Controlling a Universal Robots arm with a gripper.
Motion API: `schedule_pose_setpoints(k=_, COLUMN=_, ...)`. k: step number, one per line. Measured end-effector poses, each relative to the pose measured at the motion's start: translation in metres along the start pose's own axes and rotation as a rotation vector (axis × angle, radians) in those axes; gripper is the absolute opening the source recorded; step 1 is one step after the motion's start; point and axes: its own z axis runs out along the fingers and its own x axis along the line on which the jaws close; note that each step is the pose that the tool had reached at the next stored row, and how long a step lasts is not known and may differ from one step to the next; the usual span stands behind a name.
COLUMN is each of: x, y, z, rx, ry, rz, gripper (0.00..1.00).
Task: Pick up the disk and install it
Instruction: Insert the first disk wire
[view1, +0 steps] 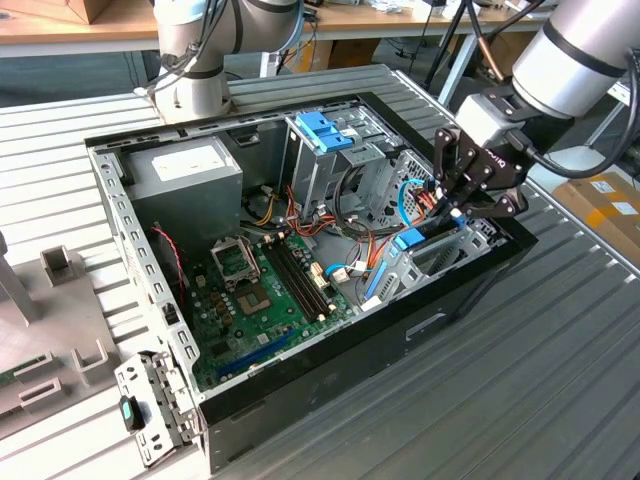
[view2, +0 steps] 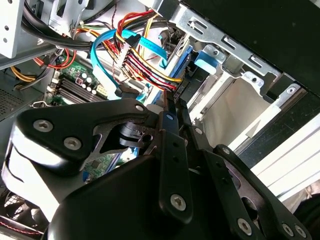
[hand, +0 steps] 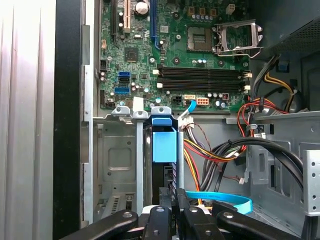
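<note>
The disk (view1: 412, 240) stands on edge in the metal bay at the exterior view's right end of the open computer case, its light-blue carrier tab up. In the first wrist view that blue tab and the disk (hand: 164, 145) sit between the bay's metal rails. My gripper (view1: 458, 208) hangs right over the disk's near end. In both wrist views the fingers lie close together, shut, with the tips of the gripper (hand: 173, 197) at the disk's dark edge beside the connector. The second wrist view shows the gripper (view2: 176, 107) just short of the disk's blue edge (view2: 186, 65).
A blue latch (view1: 325, 130) tops the drive cage further back. Bundled coloured cables (view2: 145, 65) and a blue flat cable (hand: 220, 200) crowd the bay's side. The motherboard (view1: 260, 290) and power supply (view1: 185, 170) fill the case. A loose bracket (view1: 150, 410) lies outside.
</note>
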Motion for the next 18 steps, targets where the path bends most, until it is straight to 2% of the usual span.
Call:
schedule_pose_setpoints(k=9, x=0.0004, y=-0.0002, z=0.0034, rx=-0.0002, ry=-0.0021, rz=0.0, gripper=0.16)
schedule_pose_setpoints(k=11, x=0.0003, y=-0.0002, z=0.0037, rx=-0.0001, ry=-0.0051, rz=0.0, gripper=0.16)
schedule_pose_setpoints(k=18, x=0.0004, y=-0.0004, z=0.0029, rx=-0.0002, ry=-0.0049, rz=0.0, gripper=0.16)
